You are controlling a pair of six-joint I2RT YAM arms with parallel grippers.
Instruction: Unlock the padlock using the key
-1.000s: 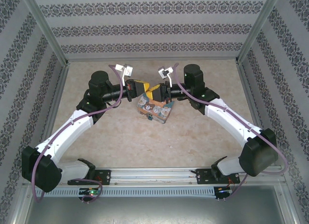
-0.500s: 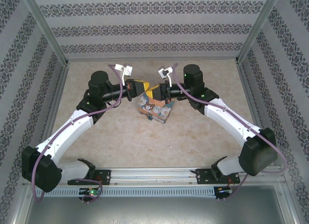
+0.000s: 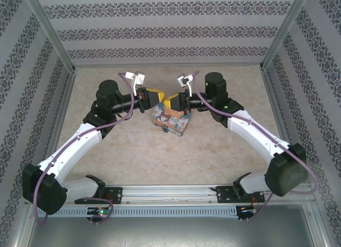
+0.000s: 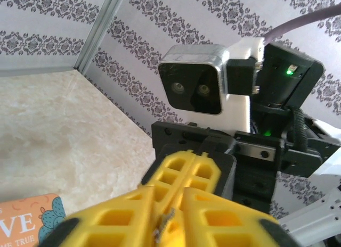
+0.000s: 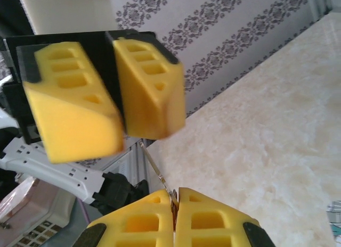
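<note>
The right gripper (image 5: 173,196) has its yellow fingers pressed together, pinching a thin silvery key (image 5: 154,163) seen edge-on. Facing it tip to tip, the left gripper (image 4: 169,198) has its fingers narrowly parted. Both are above the orange picture tin (image 3: 170,121) on the beige marbled table (image 3: 133,151). The tiny blue-teal padlock (image 3: 166,130) sits at the tin's near edge, too small for detail.

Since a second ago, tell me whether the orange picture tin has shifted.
No. The orange picture tin sits at the same spot on the table, no nearer the front rail.
</note>
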